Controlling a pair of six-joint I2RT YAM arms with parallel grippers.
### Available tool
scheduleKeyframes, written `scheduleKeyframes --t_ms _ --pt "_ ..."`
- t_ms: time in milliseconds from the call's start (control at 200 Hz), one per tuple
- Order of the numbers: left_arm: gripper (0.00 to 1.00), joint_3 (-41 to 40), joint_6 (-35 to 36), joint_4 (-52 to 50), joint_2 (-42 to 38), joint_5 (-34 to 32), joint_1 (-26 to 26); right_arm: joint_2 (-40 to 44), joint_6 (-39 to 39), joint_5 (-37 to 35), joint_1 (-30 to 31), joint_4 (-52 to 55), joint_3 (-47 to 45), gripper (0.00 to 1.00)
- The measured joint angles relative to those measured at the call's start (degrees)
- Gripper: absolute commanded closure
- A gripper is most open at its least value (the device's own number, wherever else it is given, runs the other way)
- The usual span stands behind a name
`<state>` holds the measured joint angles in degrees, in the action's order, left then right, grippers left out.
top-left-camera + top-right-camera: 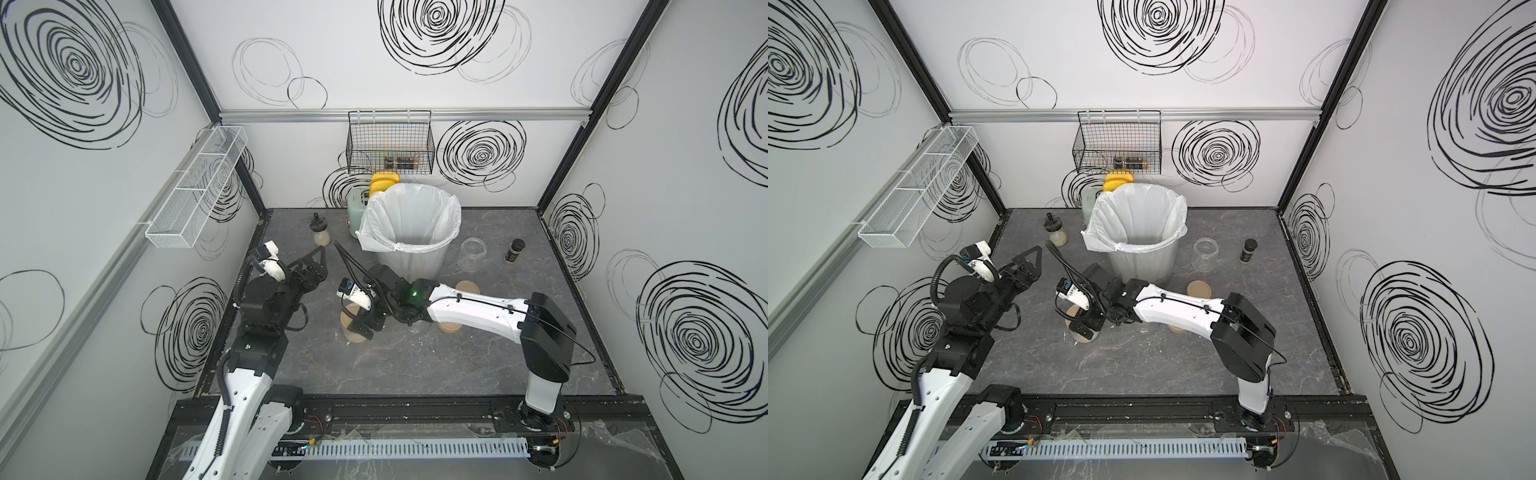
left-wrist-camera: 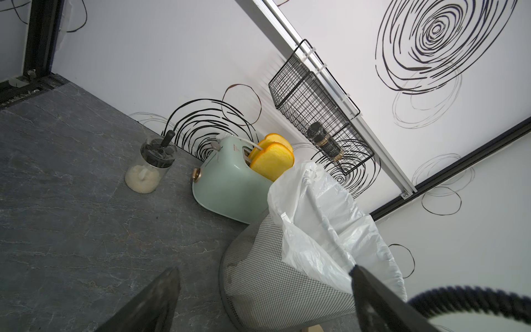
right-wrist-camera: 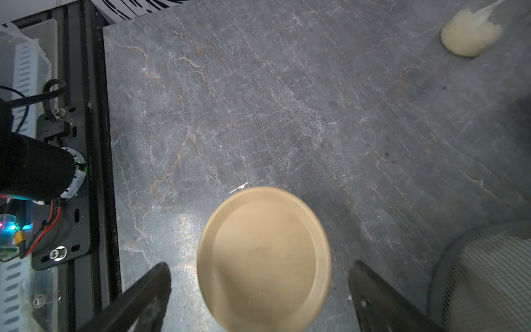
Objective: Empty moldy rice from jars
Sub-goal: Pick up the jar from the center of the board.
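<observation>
one open jar [image 1: 471, 253] is seen apparently empty beside the lined bin [image 1: 419, 262]. a lidded jar [image 3: 263, 258] is straddled, untouched, by the wide-spread right gripper [image 3: 260, 266]. the left gripper [image 2: 265, 269] is held apart, empty. rice cannot be made out; emptying is judged partly done.

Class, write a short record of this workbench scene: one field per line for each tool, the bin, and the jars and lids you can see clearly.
Right tool: open, jaws either side of the lidded jar, not gripping it
Left tool: open, empty, pointing towards the bin
Bin: mesh, upright, white liner
Open jar: clear, lidless, upright beside the bin, looks empty
Loose lid: tan, flat on the table, beside the right arm
</observation>
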<state>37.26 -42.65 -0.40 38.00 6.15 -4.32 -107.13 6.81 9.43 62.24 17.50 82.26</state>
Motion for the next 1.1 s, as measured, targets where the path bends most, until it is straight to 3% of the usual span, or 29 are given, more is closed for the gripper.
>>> scheduleKeyframes --t_ms 605,846,991,1101 --pt "0.04 -1.33 -0.24 0.00 -0.68 -0.02 0.26 -9.90 0.04 -1.22 0.79 4.81 7.08 0.00" --pt "0.04 -1.38 -0.24 0.00 -0.79 -0.02 0.31 -10.36 -0.31 -1.68 0.79 5.09 7.10 0.18" --pt "0.04 -1.38 -0.24 0.00 -1.01 -0.02 0.33 -10.36 -0.55 -2.10 0.79 5.03 7.19 0.37" --pt "0.04 -1.40 -0.24 0.00 -1.01 -0.02 0.33 -10.34 -0.68 -2.08 0.79 4.92 7.15 0.46"
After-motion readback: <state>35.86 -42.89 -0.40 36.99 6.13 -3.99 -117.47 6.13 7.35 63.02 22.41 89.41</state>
